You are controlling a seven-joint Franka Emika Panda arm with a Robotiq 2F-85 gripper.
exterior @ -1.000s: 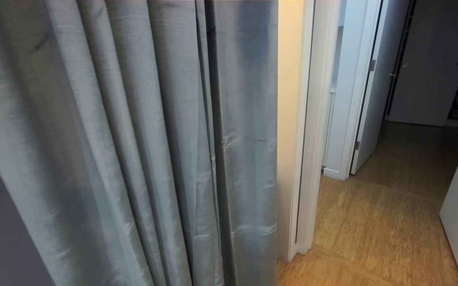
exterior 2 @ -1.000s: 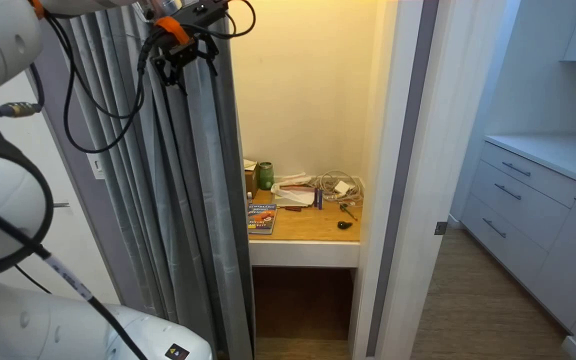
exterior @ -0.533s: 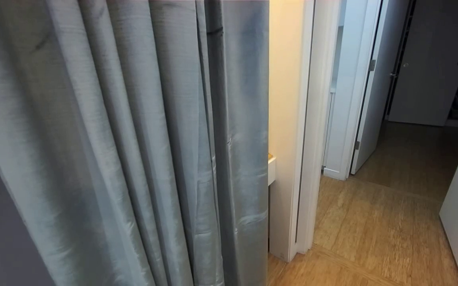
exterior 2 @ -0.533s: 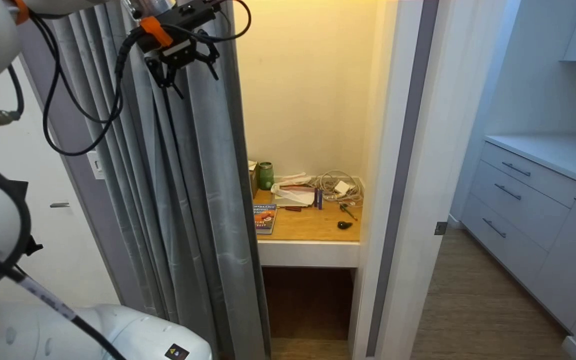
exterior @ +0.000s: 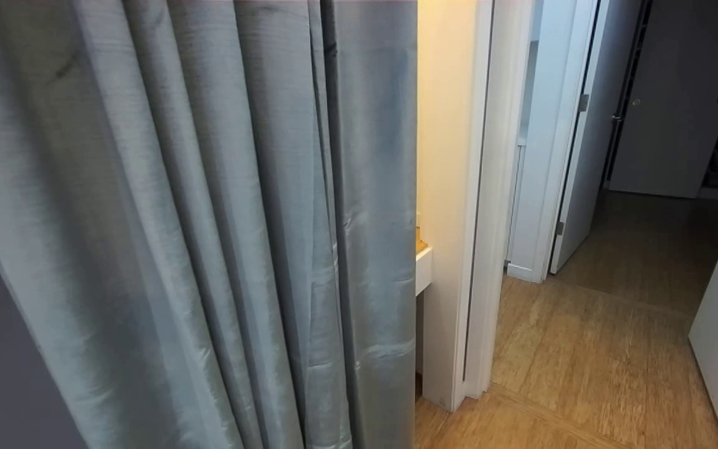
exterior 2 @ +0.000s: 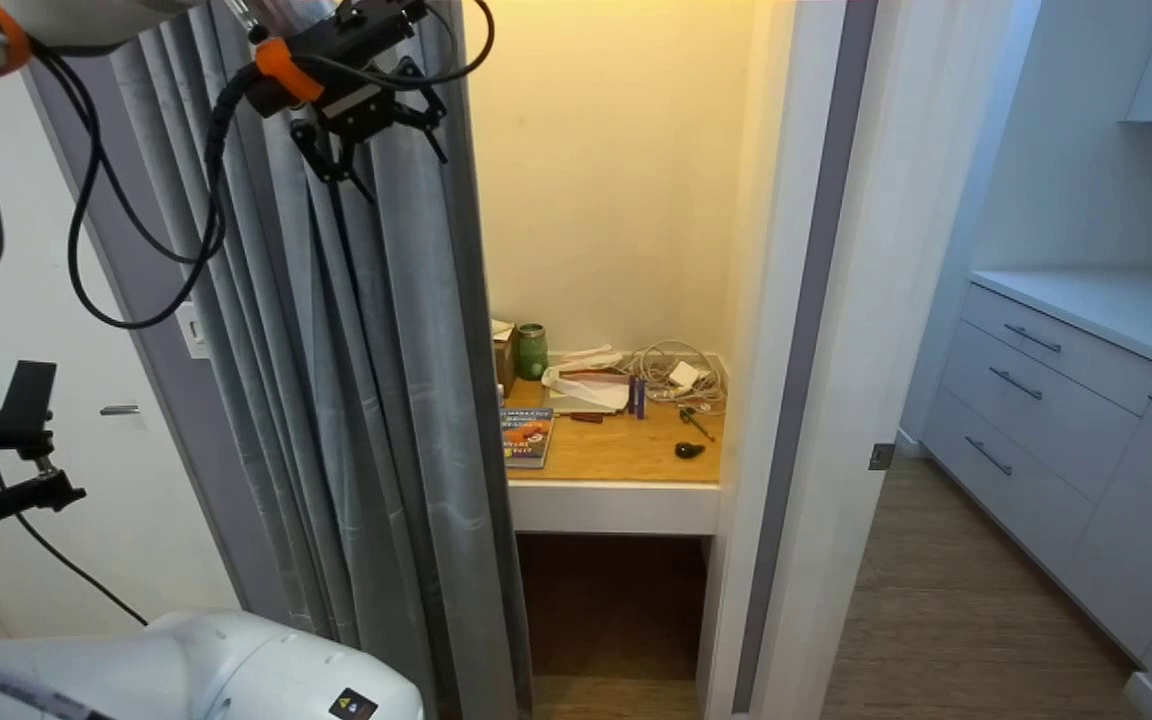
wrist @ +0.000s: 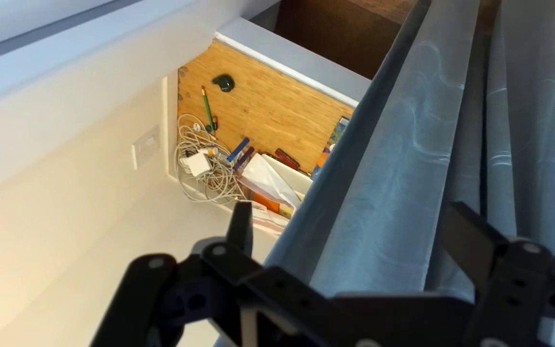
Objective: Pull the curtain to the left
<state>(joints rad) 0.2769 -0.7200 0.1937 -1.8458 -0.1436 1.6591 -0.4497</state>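
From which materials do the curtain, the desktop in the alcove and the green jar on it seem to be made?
The curtain: woven fabric, slightly glossy; soft pleats and creases catch the light.
The desktop: wood or wood-look laminate, smooth; streaky tan grain shows.
The green jar: perhaps glass, given its glossy look; too small to exclude plastic.

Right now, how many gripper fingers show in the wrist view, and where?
2. The first finger is at lower left, its tip just left of the curtain in the picture; the second finger is at lower right, in front of the curtain. Neither tip is hidden.
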